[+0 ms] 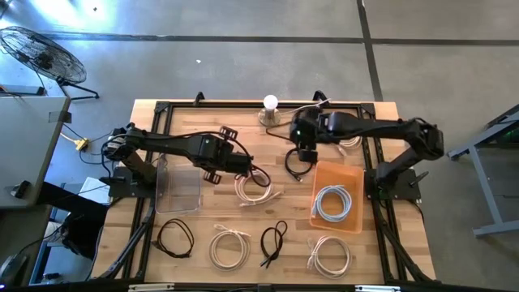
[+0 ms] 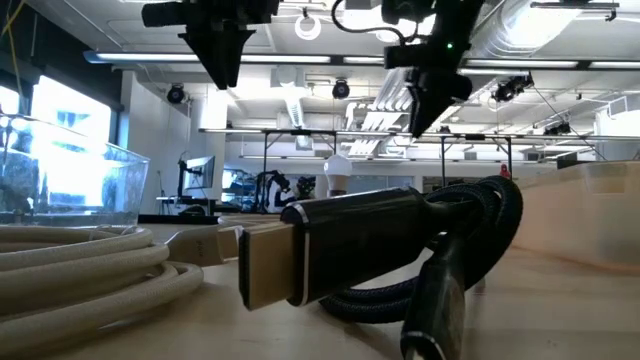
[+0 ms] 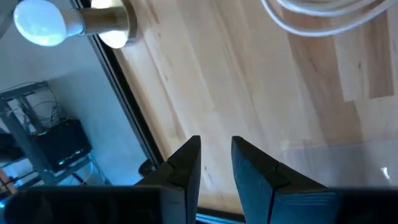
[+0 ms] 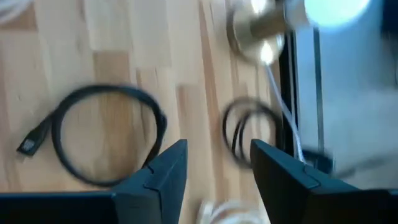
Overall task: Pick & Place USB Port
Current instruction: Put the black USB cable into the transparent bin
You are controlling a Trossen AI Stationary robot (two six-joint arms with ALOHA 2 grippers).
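Hanging above the middle of the wooden tabletop (image 1: 203,223), the left claw (image 1: 217,159) is carrying nothing, its two dark fingers (image 3: 183,165) standing slightly parted with bare wood showing between them; the right claw (image 1: 306,151) is hovering near the far edge, its fingers (image 4: 165,171) spread and empty, looking down on a black cable (image 4: 102,134) that is lying in a loose loop on the wood with its flat plug end sticking out to one side; in the high view that black cable (image 1: 296,162) is resting just beside the orange bin (image 1: 354,174), apart from both claws; a light blue coiled cable (image 1: 332,202) is sitting inside the orange bin; a clear plastic bin (image 1: 177,188) is standing under the left arm; a white coil (image 1: 253,188) is lying between the two bins, near the left claw; along the near edge, a thin black loop (image 1: 174,238), a white coil (image 1: 229,247), a bundled black cable (image 1: 274,241) and one more white coil (image 1: 330,255) are lying in a row, well apart from each other; a lamp with a round white bulb (image 1: 270,103) is standing at the far edge on a brass base (image 3: 112,22); close to the low camera, a thick black braided cable (image 2: 470,225) is showing a gold-coloured plug (image 2: 262,262).
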